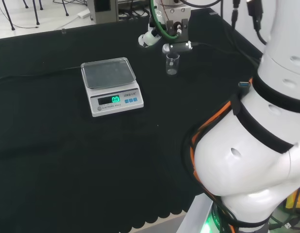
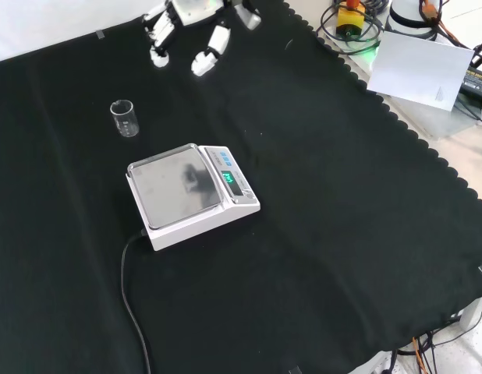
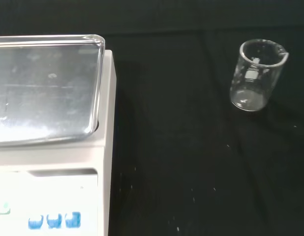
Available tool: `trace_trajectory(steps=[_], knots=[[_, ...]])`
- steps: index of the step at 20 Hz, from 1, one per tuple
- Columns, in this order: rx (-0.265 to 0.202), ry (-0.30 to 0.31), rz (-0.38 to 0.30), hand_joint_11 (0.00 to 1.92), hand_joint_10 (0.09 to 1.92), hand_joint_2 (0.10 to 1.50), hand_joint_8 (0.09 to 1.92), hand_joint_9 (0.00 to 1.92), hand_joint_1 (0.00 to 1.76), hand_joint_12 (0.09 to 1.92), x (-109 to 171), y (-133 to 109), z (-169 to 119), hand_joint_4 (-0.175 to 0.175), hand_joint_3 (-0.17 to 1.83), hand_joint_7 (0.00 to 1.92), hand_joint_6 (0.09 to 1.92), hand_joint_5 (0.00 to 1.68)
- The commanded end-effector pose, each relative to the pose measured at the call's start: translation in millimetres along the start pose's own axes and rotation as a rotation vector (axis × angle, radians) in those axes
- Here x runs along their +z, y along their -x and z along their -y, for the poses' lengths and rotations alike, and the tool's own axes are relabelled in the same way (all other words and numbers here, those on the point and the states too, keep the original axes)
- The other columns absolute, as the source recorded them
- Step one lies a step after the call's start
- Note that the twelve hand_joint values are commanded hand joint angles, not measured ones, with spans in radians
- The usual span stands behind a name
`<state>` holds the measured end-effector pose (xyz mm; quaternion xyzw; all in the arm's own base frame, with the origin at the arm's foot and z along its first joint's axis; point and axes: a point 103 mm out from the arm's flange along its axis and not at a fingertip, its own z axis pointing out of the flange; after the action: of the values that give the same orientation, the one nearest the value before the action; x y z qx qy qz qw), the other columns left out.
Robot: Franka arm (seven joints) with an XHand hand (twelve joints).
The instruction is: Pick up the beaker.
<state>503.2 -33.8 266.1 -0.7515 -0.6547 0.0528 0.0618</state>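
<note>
- While the beaker (image 2: 125, 118) stands upright on the cloth, nothing is done;
- hand (image 2: 196, 31) hangs spread, apart, above and a little to its right in the front view; reach, grasp, lift remain.

Clear beaker (image 2: 125, 118), white scale (image 2: 196, 195) with blue buttons—seemingly three—on plain black cloth (image 2: 342, 234).
</note>
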Motion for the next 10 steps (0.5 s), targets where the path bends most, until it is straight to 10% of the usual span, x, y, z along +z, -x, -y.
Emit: trace_trajectory(steps=[1, 10], knots=[[-0.011, 0.001, -0.021, 0.18, 0.83, 0.85, 0.76, 0.62, 0.63, 1.44, 2.8, 16.7, -37.6, -0.073, 0.48, 0.54, 0.65, 0.56], [-0.005, -0.052, -0.050, 0.18, 0.83, 0.85, 0.76, 0.62, 0.63, 1.44, 22.8, 33.6, -75.1, -0.075, 0.48, 0.54, 0.66, 0.56]])
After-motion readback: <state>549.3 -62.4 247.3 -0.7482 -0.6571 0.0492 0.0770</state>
